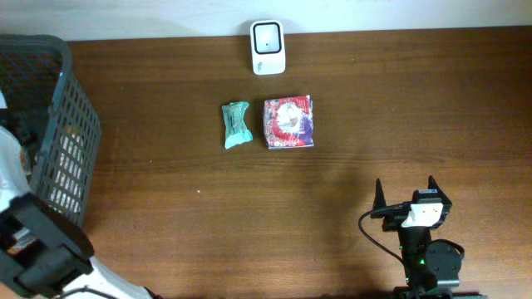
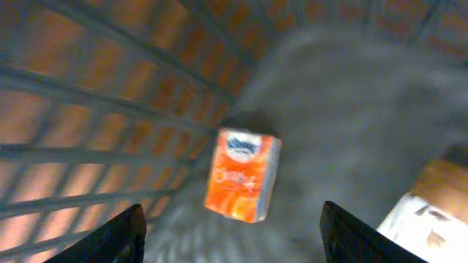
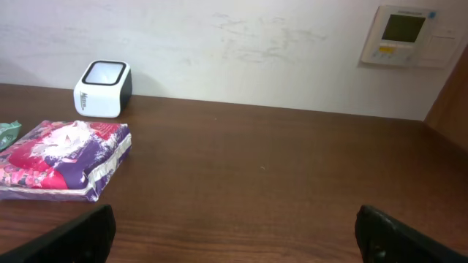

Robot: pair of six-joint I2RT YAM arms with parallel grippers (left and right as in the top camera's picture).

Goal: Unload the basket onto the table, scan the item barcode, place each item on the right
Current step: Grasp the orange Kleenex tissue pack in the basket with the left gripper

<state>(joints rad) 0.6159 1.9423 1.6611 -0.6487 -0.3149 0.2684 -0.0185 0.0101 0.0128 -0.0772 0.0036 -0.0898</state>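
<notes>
At the left edge of the table, the left gripper is held inside the grey mesh basket. Its fingers are seen spread wide with nothing between them; the view is blurred, but no grip is shown. An orange pack lies on the basket floor beyond the fingertips, close to the mesh wall and apart from both fingers.

At the near right of the table, the right gripper is parked with its jaws fully spread and empty, pointed toward the far edge.

The scanner stands at the far edge, centre. A teal packet and a red-and-purple packet lie side by side just near of it, the teal one on the left. Neither is touched.

The step in hand is judged to be basket handling of the orange pack. Whether the pack is being fetched or deposited cannot be told.

If it is being fetched, the jaws should be lowered astride the pack, closed across its narrow sides, and the barcode face presented to the scanner window. If it is being deposited, the left arm should be lifted clear of the mesh and a packet near the scanner addressed.
</notes>
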